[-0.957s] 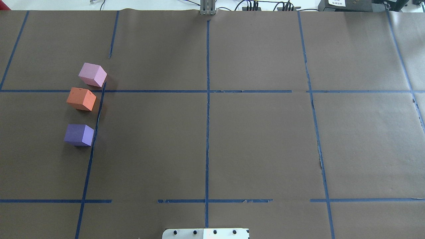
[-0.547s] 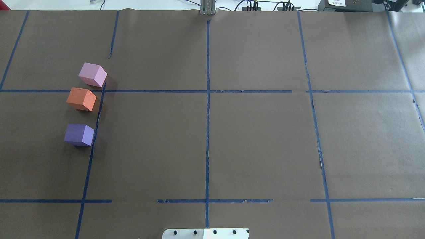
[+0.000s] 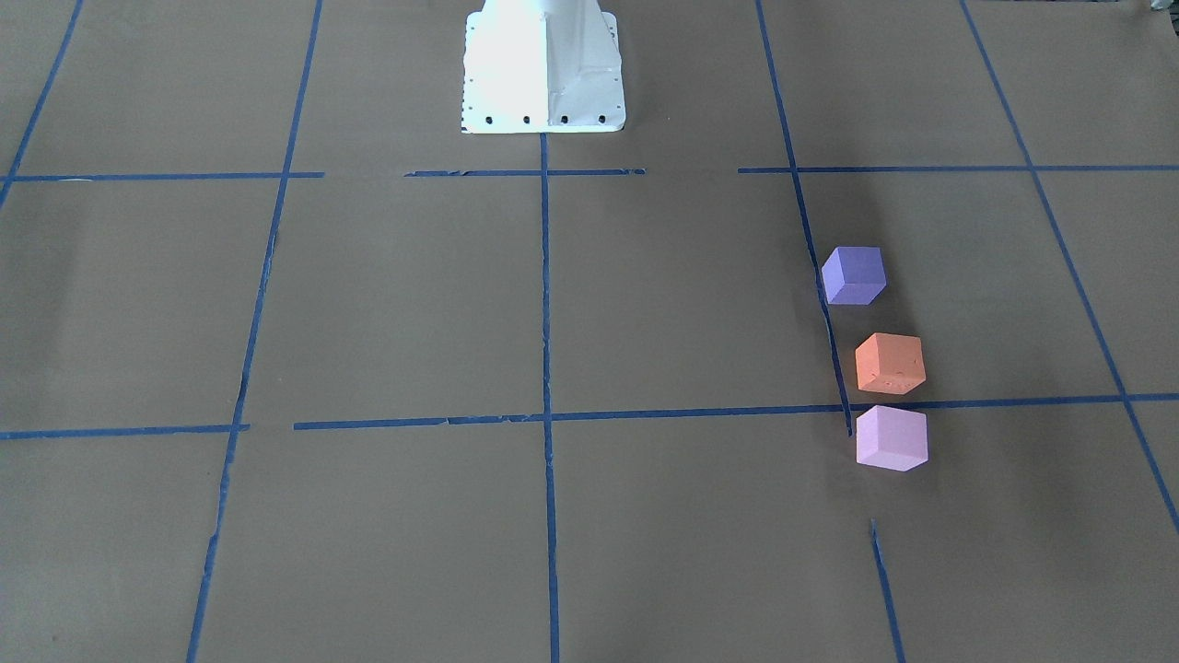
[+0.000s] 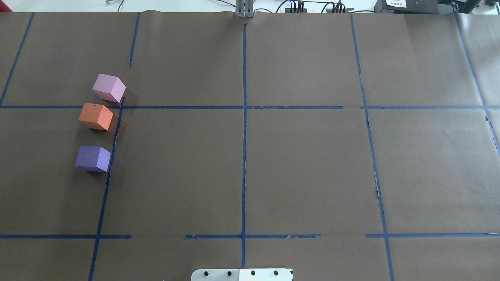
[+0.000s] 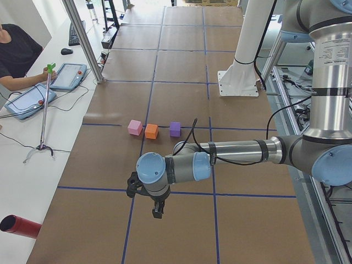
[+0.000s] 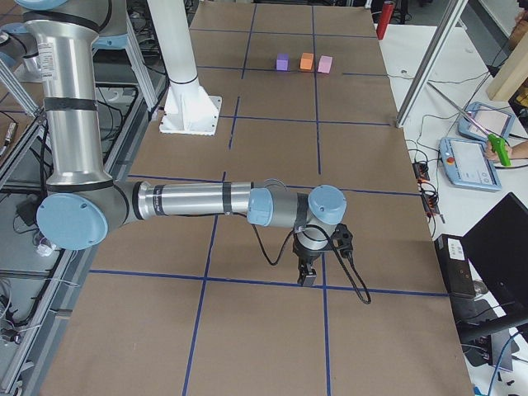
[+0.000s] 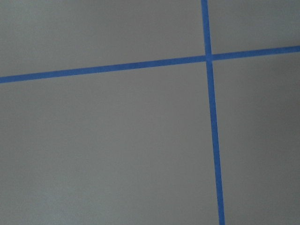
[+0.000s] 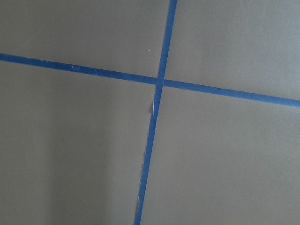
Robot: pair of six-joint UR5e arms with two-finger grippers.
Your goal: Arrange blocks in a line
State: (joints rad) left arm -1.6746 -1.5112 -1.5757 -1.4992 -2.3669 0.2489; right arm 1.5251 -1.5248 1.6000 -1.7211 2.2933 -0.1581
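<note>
I reckon the row is made, the pink block [image 4: 109, 88] just beyond the orange block [image 4: 95, 116] and the violet block [image 4: 93, 158] before it, so the left pincer [image 5: 158, 212] and right pincer [image 6: 307, 276] hang well clear, whether spread or pressed together I cannot tell.

Orange block [image 5: 151, 131] mid-row on the table [image 5: 176, 71]. Just left of it, narrowly apart: pink block [image 5: 134, 127]. Right of it, across a wider gap: violet block [image 5: 175, 129]. Well nearer the camera than it: left gripper [image 5: 158, 212], pointing down above the paper, too small to judge whether spread or closed. Beyond it and rightward: white pedestal [image 5: 238, 82]. Far left of it, off the paper: two tablets [image 5: 69, 76], an operator [image 5: 16, 52], a red tube [image 5: 19, 226].
</note>
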